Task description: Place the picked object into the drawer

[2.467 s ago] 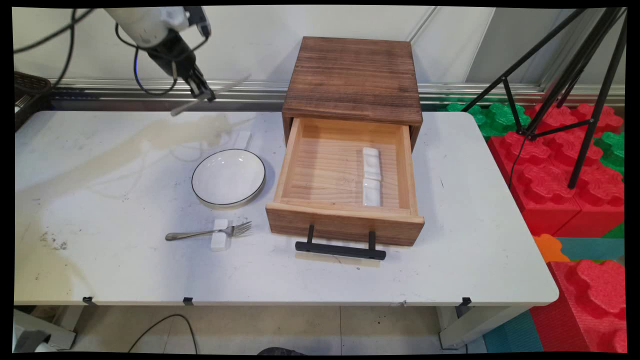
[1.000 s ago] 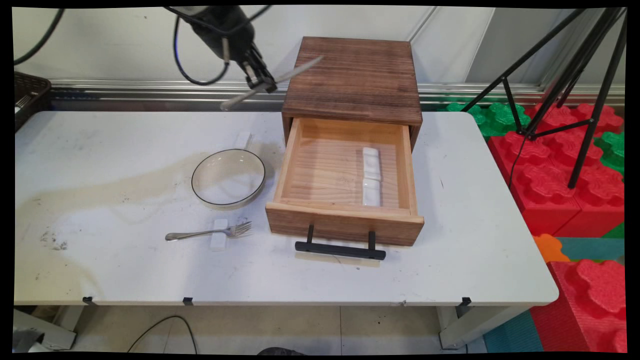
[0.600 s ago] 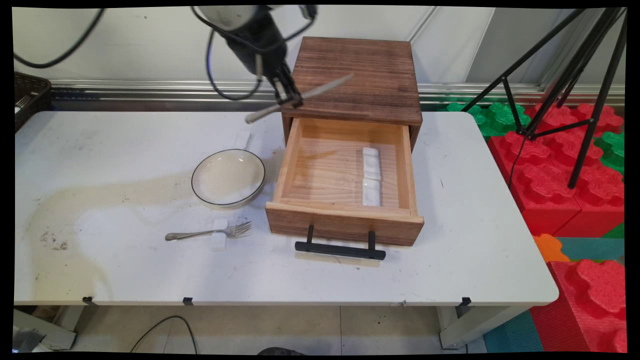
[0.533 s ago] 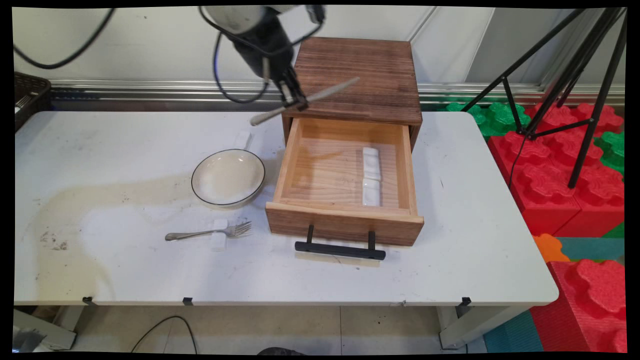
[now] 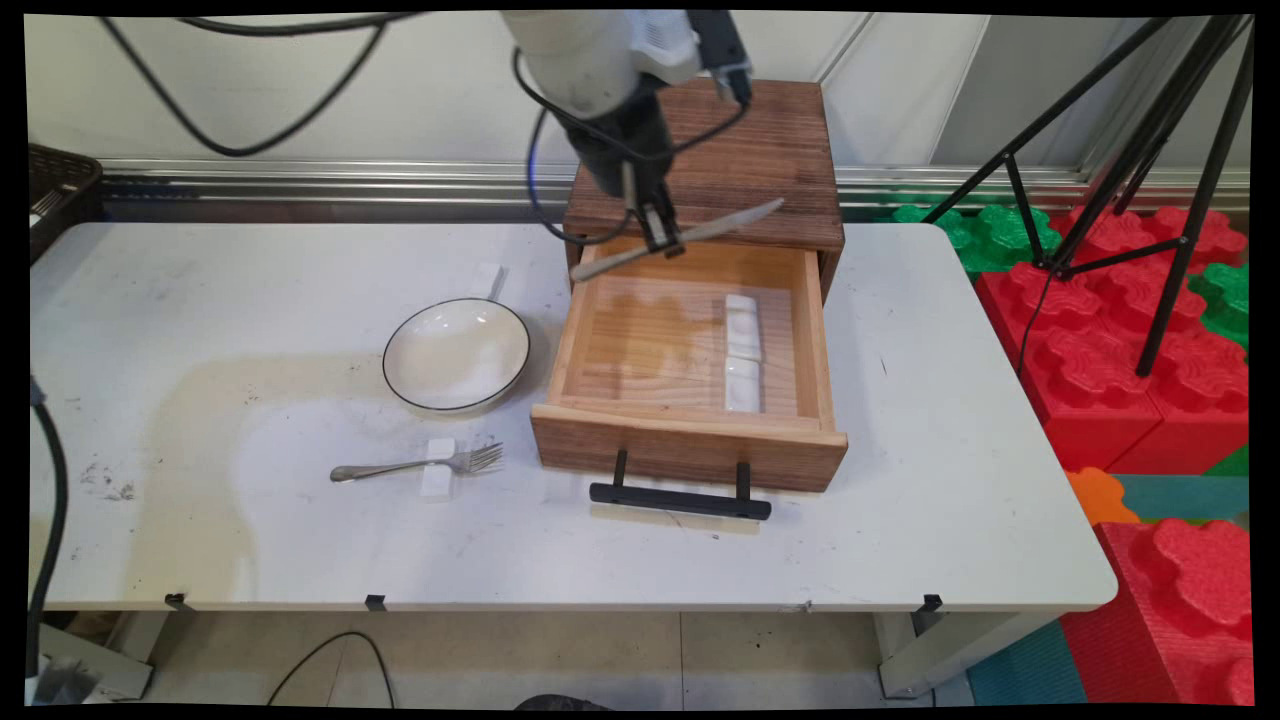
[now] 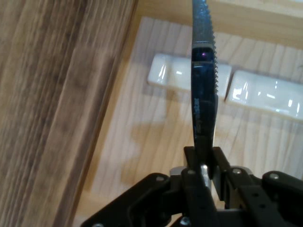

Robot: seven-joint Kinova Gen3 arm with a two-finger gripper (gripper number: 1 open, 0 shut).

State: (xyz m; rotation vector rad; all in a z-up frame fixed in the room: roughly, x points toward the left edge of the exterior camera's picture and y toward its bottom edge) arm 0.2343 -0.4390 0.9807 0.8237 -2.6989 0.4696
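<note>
Pincer: the pincer hangs over the back edge of the open drawer, clenched on a knife near the middle of its length.
Knife: the knife is held above the drawer and clear of it, nearly level in the main view, its blade end toward the right and slightly raised, its handle end toward the left over the drawer's left rear corner. In the hand view the serrated blade runs straight up from between the fingers.
Drawer: it is pulled out of a dark wooden cabinet and has a black handle on its front. Inside, two white ceramic rests lie end to end near the right wall; the hand view shows them below the blade.
Bench: on the white bench, left of the drawer, stands a white plate with a dark rim. In front of the plate a fork lies across a small white rest, tines toward the drawer. Another small white rest lies behind the plate.
</note>
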